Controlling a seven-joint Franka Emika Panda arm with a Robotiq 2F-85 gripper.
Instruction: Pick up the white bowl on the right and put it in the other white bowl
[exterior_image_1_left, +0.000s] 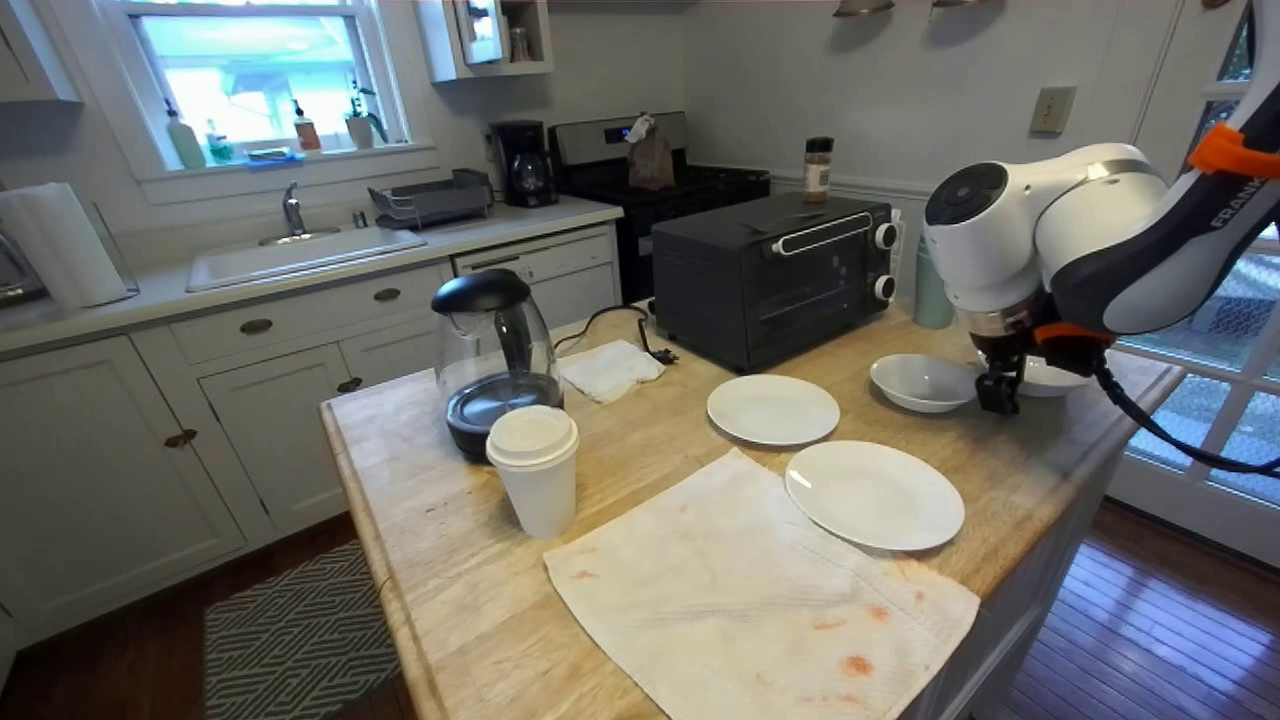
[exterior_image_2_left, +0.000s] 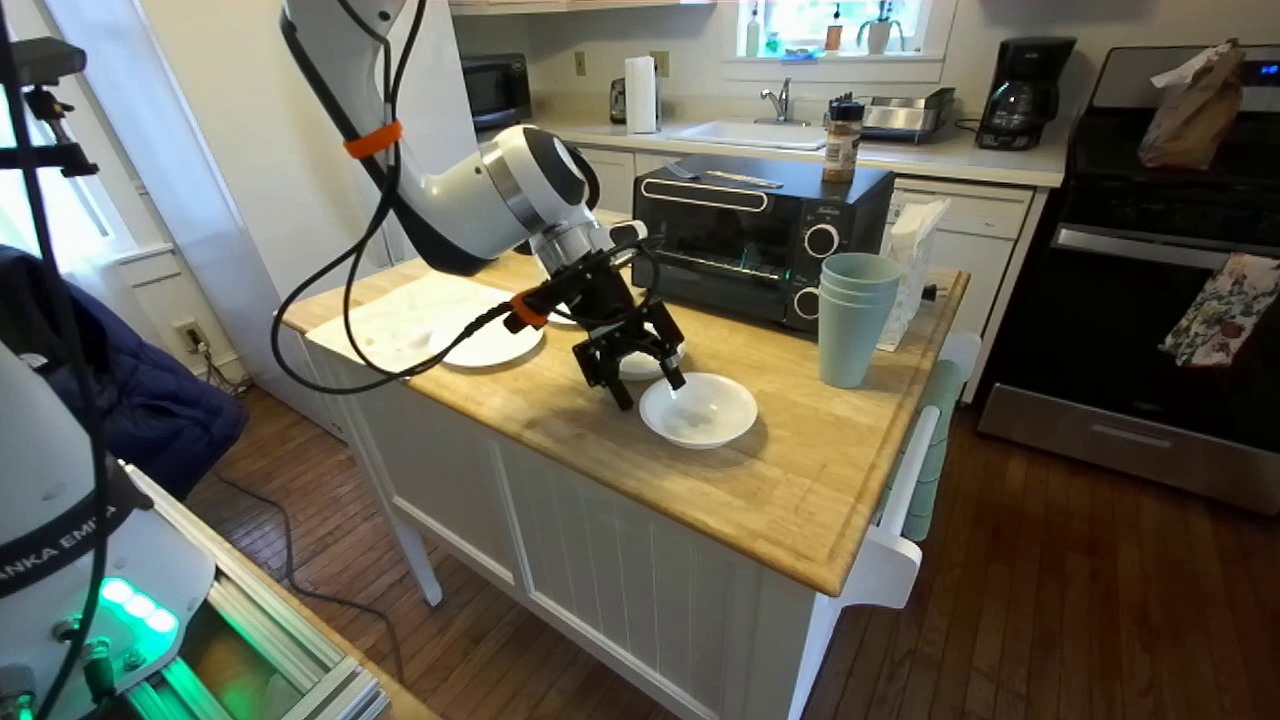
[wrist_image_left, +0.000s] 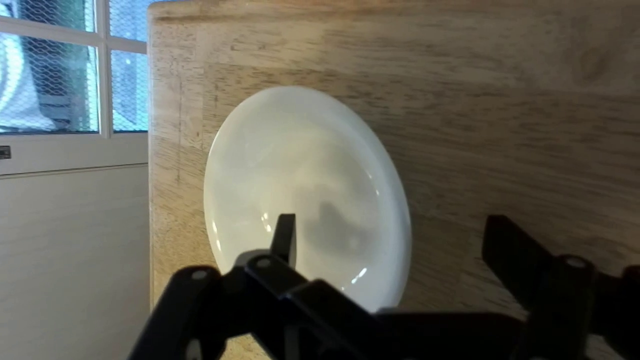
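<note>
The right-hand white bowl (exterior_image_2_left: 700, 412) sits upright on the wooden bench (exterior_image_2_left: 800, 480), and the end effector (exterior_image_2_left: 651, 392) points down at its rim. The jaws stand wide apart: in the wrist view one finger reaches over the bowl's hollow while its partner is over the wood outside, with the rim showing between them; whether either finger touches the bowl cannot be made out. The other white bowl (exterior_image_1_left: 918, 383) stands upright close beside it, on the side toward the black toaster oven (exterior_image_1_left: 770, 285); the end effector covers part of the space between the two, so contact between them cannot be told. On top of the oven stands a spice jar (exterior_image_2_left: 842, 150), and a fork (exterior_image_2_left: 683, 172) lies apart from it. A stack of pale green tumblers (exterior_image_2_left: 856, 320) is near the oven's knobs, just beside an upright white packet (exterior_image_2_left: 912, 270). Farther along the bench lie a smaller white plate (exterior_image_1_left: 773, 410) and, just beside it, a larger white plate (exterior_image_1_left: 875, 497), the latter resting partly on a white cloth (exterior_image_1_left: 740, 600) with orange stains. Well apart from the bowls, a lidded white cup (exterior_image_1_left: 537, 480) stands close to a glass electric kettle (exterior_image_1_left: 500, 360), with a crumpled white napkin (exterior_image_1_left: 612, 370) near both. Past the bench, in both exterior views, a drip coffee maker (exterior_image_2_left: 1020, 90) stands on the counter (exterior_image_1_left: 480, 236) next to a dish rack (exterior_image_1_left: 430, 203), and a brown paper bag (exterior_image_2_left: 1195, 115) sits on the stove (exterior_image_2_left: 1110, 310).
</note>
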